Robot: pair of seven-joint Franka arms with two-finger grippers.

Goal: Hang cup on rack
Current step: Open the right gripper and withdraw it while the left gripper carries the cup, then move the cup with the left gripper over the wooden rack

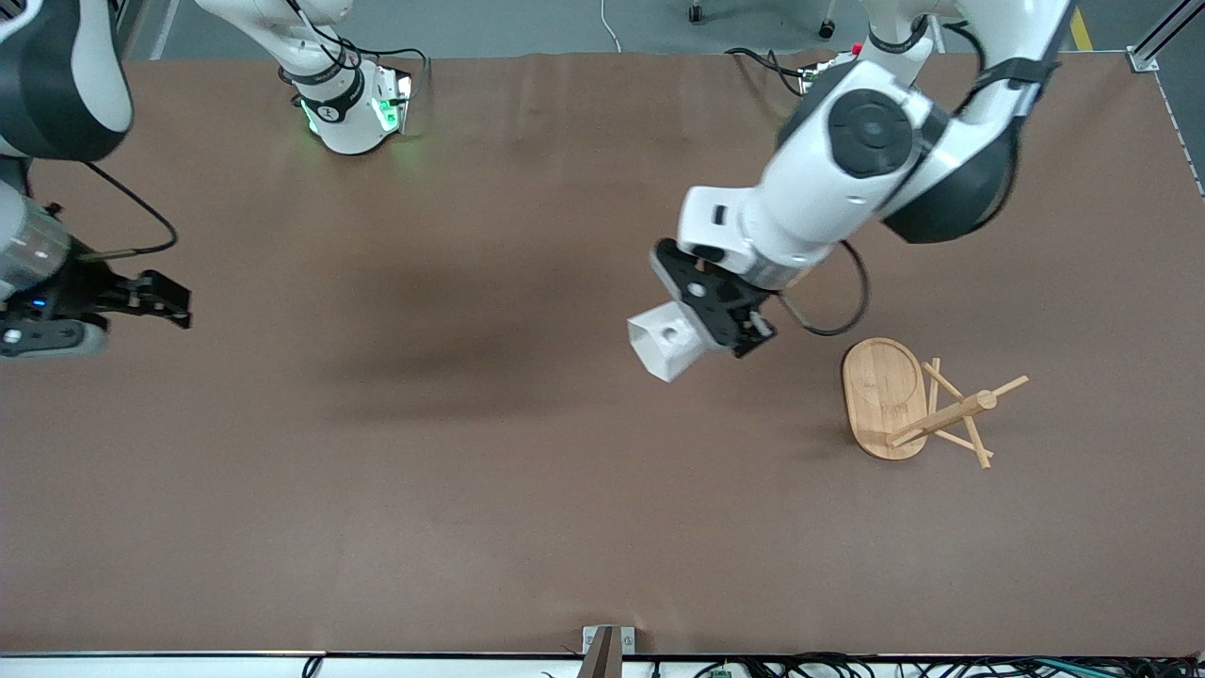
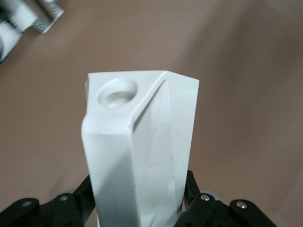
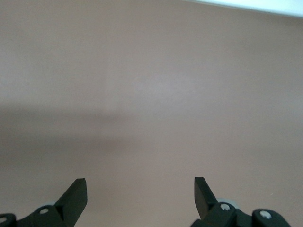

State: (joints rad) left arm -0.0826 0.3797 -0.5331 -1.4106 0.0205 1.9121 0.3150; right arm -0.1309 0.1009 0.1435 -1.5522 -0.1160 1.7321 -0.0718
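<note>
Left gripper (image 1: pixel 704 325) up in the air over the brown table (image 1: pixel 424 490), squeezing the white cup (image 1: pixel 666 345) tight by one end. Cup tipped on its side, round dimple in the body showing. Wooden rack (image 1: pixel 908 403) standing near, toward the left arm's end of the table. Right gripper (image 1: pixel 174 303) moving at the right arm's end, fingers (image 3: pixel 75 195) spread apart, holding nothing.

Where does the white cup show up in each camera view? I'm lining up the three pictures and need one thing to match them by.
Front view: the cup is in the air, held in the left gripper, over the table beside the rack.
Left wrist view: the cup fills the middle, clamped between the fingers.
Right wrist view: not in it.
Shared landmark: the brown table.
</note>
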